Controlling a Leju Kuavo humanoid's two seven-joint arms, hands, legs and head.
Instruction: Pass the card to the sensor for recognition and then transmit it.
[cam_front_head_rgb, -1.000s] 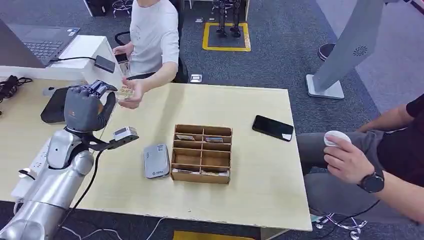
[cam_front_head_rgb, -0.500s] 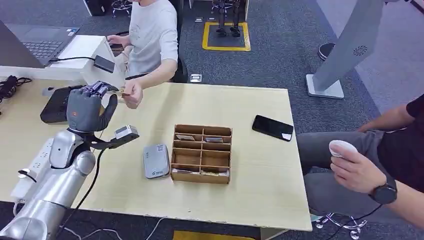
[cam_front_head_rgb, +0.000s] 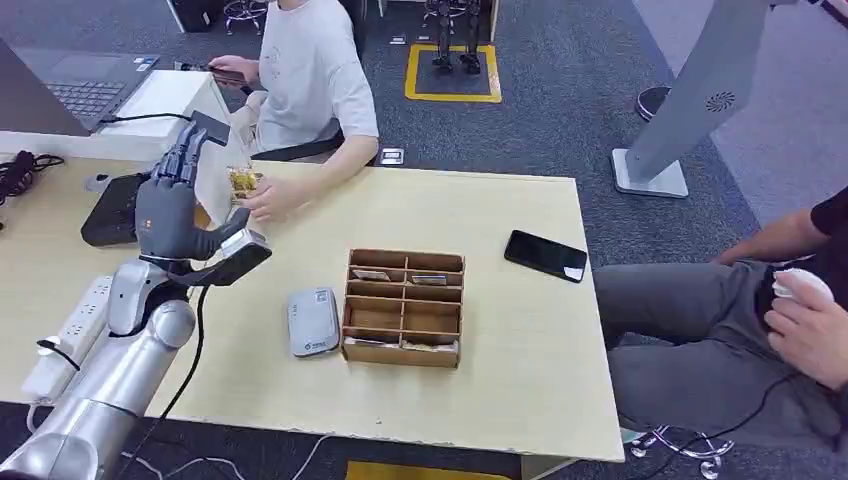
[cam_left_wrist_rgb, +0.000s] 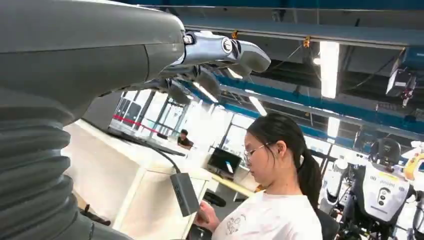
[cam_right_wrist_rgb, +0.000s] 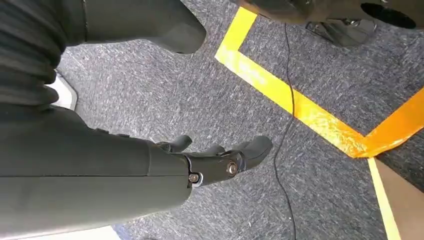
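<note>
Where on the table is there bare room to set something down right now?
Free: the wide strip of table between the far edge and the wooden organizer; the near strip in front of the organizer and the grey reader; the right side below the black phone. Crowded: the far-left corner, with the left robot hand and the person's hand holding the card.

Left robot hand raised with fingers spread, empty, card in person's hand beside it

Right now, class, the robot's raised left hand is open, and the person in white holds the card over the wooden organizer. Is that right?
Not quite. The left hand is open, but the person's hand holds the card near the table's far left edge, well away from the wooden organizer, as the head view shows.
</note>
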